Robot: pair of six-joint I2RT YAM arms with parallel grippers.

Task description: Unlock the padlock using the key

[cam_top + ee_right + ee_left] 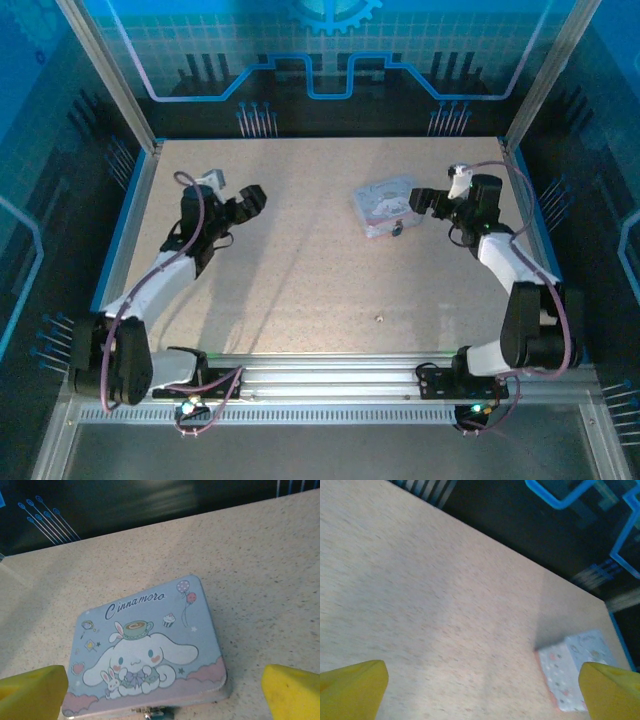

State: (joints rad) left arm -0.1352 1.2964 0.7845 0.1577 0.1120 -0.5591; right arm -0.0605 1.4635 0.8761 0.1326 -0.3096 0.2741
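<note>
We count two arms, one on each side of the desk (300, 280), and each ends in one hand. The left hand (252, 198) hangs over bare desk on the left. Its two blunt yellow fingers (351, 687) are spread wide with nothing between them. The right hand (420, 201) sits just beside the right edge of the tin (383, 205), its own yellow pair equally wide and holding nothing.

There is one tin, a flat rectangular box with rounded corners. Its smooth lid is pale lavender-blue, printed with a white long-eared cartoon figure, a small bunny, balloons, a cupcake and curly lettering. A pink cloud band runs along the edge nearest the right wrist camera. A small silvery clasp shows at the middle of that edge.

There is one padlock (397, 229), a tiny dark lump at the tin's edge facing the arms' bases. It is too small for us to tell its shackle or whether it hangs from the clasp.

There is one key (380, 318), a thin pale speck lying alone on the desk. It is well apart from the tin, nearer the bases, and its shape is too small to make out.

The desk is flat, matt, beige and finely speckled.
</note>
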